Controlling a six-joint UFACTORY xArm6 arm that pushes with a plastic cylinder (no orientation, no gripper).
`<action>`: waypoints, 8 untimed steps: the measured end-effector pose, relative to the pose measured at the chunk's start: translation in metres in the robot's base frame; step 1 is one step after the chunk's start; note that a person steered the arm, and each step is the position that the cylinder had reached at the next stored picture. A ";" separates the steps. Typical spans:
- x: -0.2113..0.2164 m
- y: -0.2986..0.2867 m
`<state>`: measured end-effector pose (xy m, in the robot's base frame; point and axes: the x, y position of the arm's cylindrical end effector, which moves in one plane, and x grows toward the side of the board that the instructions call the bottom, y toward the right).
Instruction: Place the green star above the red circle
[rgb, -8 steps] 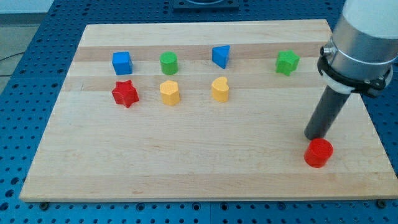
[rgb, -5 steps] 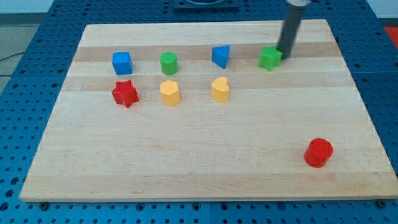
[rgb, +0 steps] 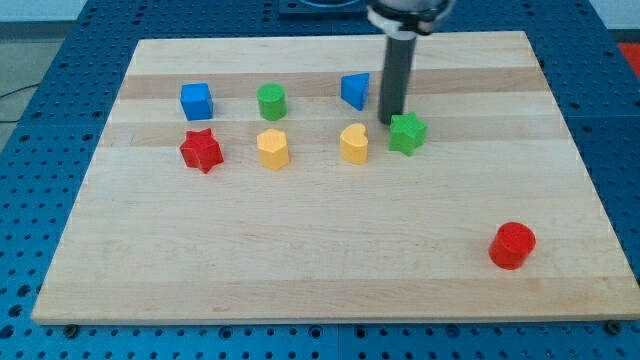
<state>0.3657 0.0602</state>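
Observation:
The green star (rgb: 406, 133) lies a little right of the board's middle, next to the yellow heart (rgb: 353, 143). My tip (rgb: 387, 121) stands at the star's upper left edge, touching it or nearly so, just right of the blue triangle (rgb: 355, 90). The red circle (rgb: 513, 245) sits near the board's bottom right, far below and to the right of the star.
A blue cube (rgb: 197, 101) and a green cylinder (rgb: 271, 101) lie in the upper row at the left. A red star (rgb: 201, 150) and a yellow hexagon-like block (rgb: 272, 149) lie below them. The wooden board (rgb: 320, 280) rests on a blue perforated table.
My tip went from beside the red circle up to the green star, then left. The star slid left and down from the upper right to beside the yellow heart.

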 end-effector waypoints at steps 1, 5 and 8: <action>0.015 0.005; 0.094 0.083; 0.043 0.045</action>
